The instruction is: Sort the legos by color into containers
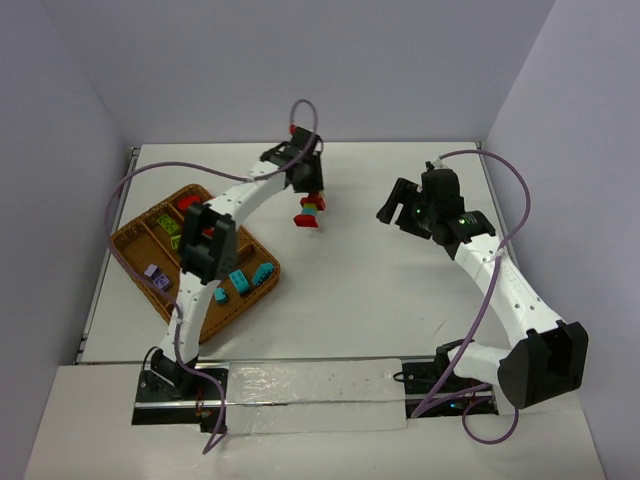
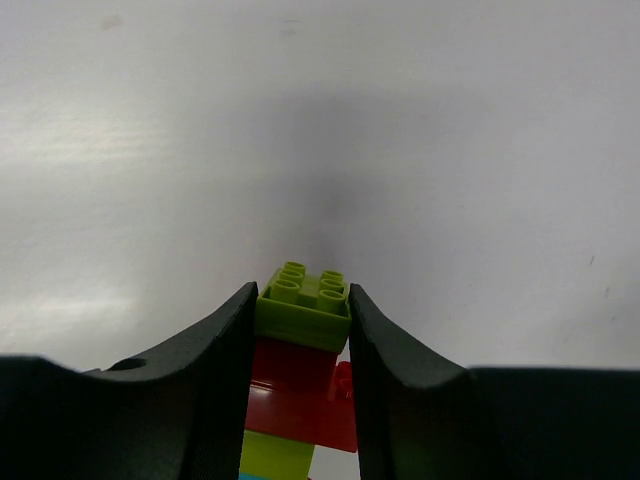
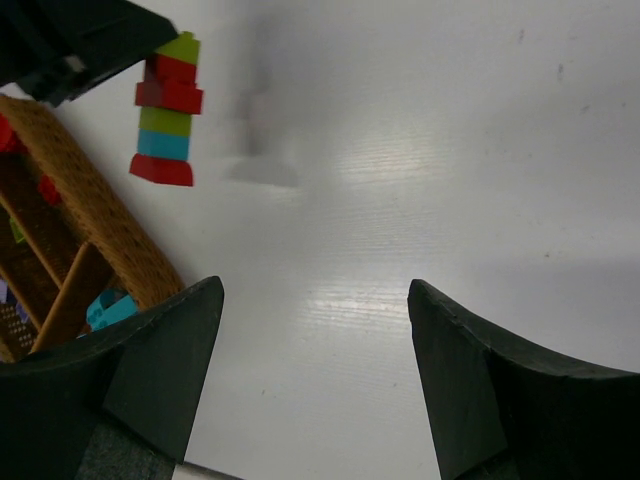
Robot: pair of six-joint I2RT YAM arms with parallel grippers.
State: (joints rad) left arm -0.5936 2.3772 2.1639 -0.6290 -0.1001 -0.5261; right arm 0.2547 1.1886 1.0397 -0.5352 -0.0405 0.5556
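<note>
White surface [image 1: 400,290] here, my left pincer [image 2: 301,300] clamped on multicolour lego stack [image 3: 166,110], held up off it near wicker tray [image 1: 128,252]. And my right pincer [image 3: 315,300] wide, nothing in it. Teal bricks [image 1: 240,279] in tray.

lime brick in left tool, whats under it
Two red bricks, a second lime brick, a teal brick, then a bottom red brick, clear of the table. Fingers of the left tool hide the top brick's sides.
</note>
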